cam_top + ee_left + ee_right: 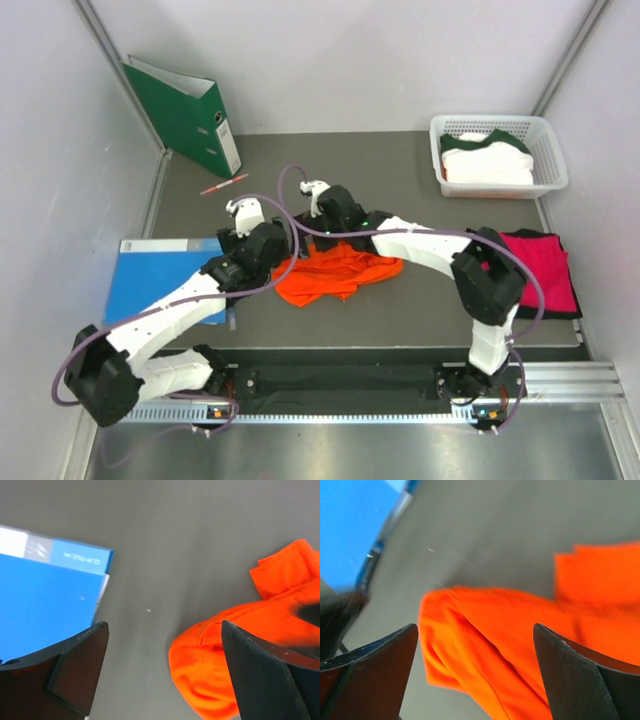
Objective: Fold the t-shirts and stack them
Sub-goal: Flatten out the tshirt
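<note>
Your left claw (162, 630) stands wide, holding nothing. The crumpled orange shirt (215, 675) lies on the table (175, 540) under one finger, which hides part of it. The blue folder (45, 605) sits beside the other finger, its label print too small to read. Your right claw (475, 630) also gapes empty, with the orange shirt blurred directly beneath it. The right arm partly hides the pink shirt (545, 265).

**4 side items in your view**

You have a green binder (185, 115) standing upright at the far left. A red pen (224, 184) lies near it on the grey table (400, 190). Your blue folder (160, 275) lies flat at the left edge. A white basket (553, 160) sits at the far right corner.
</note>
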`<state>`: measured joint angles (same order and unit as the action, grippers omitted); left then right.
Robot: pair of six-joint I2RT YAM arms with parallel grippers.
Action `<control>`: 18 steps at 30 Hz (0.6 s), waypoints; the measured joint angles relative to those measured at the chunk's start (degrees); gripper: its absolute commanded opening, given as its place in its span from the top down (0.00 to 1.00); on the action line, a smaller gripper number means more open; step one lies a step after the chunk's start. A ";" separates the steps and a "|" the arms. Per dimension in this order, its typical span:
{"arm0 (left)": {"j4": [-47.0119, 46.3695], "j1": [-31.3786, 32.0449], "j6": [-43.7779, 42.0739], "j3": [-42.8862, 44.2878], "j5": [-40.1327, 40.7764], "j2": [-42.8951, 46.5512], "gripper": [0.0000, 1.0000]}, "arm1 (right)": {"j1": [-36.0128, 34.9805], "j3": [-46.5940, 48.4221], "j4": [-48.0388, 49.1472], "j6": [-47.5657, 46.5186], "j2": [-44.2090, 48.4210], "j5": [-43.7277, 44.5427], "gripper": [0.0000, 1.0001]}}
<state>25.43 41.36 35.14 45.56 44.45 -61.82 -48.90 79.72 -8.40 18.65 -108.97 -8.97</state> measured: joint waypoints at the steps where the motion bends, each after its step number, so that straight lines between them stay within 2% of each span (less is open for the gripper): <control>1: -1.70 -1.16 0.24 -0.68 -0.94 -1.40 0.02 | 0.55 -2.21 -0.22 0.02 1.77 1.07 0.02; 4: -7.65 -6.56 0.61 -3.58 -6.49 -4.48 0.04 | 2.40 -7.13 -0.35 0.31 8.61 3.93 0.02; 8: -16.09 -13.75 0.70 -8.00 -15.15 -7.54 0.14 | 6.25 -10.67 1.79 0.66 17.97 5.86 0.02; 12: -22.18 -14.64 0.20 -9.29 -21.27 -10.19 0.17 | 10.93 -13.86 5.31 1.55 24.55 6.62 0.03; 18: -24.37 -14.64 0.11 -8.20 -27.17 -12.52 0.19 | 13.75 -17.97 5.81 2.89 25.68 6.64 0.03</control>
<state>1.06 26.72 35.24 37.36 17.28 -74.35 -35.16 61.76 -2.59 21.54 -83.29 -2.33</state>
